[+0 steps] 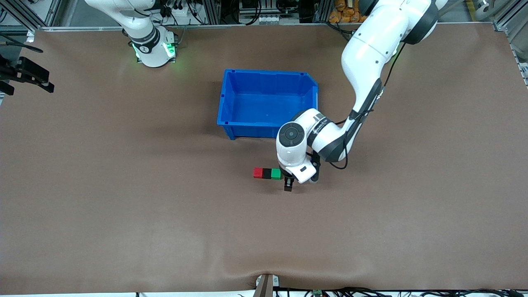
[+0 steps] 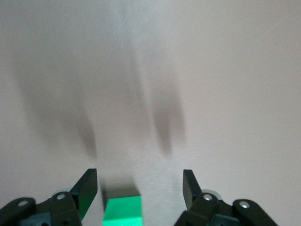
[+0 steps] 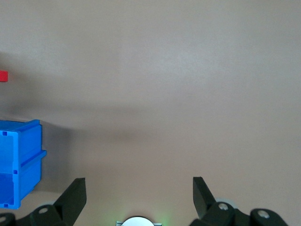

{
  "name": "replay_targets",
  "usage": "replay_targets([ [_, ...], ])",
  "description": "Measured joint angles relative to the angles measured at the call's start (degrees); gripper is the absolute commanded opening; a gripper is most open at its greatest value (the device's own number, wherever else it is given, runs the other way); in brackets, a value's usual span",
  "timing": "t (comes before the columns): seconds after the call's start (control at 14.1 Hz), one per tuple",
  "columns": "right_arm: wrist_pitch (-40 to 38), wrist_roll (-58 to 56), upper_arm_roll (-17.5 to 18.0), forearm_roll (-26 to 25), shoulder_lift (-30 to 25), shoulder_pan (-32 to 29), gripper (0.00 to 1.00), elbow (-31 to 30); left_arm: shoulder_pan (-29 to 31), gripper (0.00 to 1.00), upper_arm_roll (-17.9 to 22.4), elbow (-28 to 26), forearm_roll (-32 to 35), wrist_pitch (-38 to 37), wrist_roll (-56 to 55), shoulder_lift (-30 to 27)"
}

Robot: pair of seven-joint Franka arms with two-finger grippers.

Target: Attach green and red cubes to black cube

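The left gripper (image 1: 288, 181), fingers apart, hung at the green cube (image 1: 276, 173) ending the red (image 1: 258, 173)-black (image 1: 267, 173)-green row near the blue bin (image 1: 231, 105); the right gripper (image 3: 138, 197), also spread, waited well apart.

1. The left arm reaches out from its base over the middle of the table, its upper link slanting down and its forearm bent back toward the right arm's end.
2. Its wrist is turned so that the hand points straight down at the table.
3. The left gripper (image 1: 288, 181) hangs low over the table, fingers (image 2: 87, 190) spread wide apart with nothing clamped between them.
4. The right arm waits raised with its hand off to the side of its base, only its lower links and hand showing in the front view.
5. The right gripper (image 3: 139, 193) is over bare table, its fingers (image 3: 74, 195) parted wide and holding nothing.
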Motion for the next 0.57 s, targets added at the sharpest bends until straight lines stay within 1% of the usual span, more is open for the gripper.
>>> replay_targets([
  [0.14,-0.01,0.0,0.1,-0.01,0.06,0.03,1.0,0.0,1.24,0.82,0.03,0.02,0.03,-4.23,5.57,-2.76],
  [0.28,-0.02,0.0,0.13,-0.01,0.1,0.06,1.0,0.01,3.5,0.82,0.02,0.0,0.02,-10.28,14.88,-4.95],
  [0.43,-0.02,0.0,0.18,-0.01,0.12,0.09,1.0,0.02,6.68,0.82,-0.08,-0.08,-0.35,-14.87,24.57,-7.28],
  [0.57,-0.03,0.0,0.24,-0.01,0.15,0.14,1.0,0.04,10.72,0.82,-0.18,-0.46,-2.28,-18.19,34.01,-11.07],
])
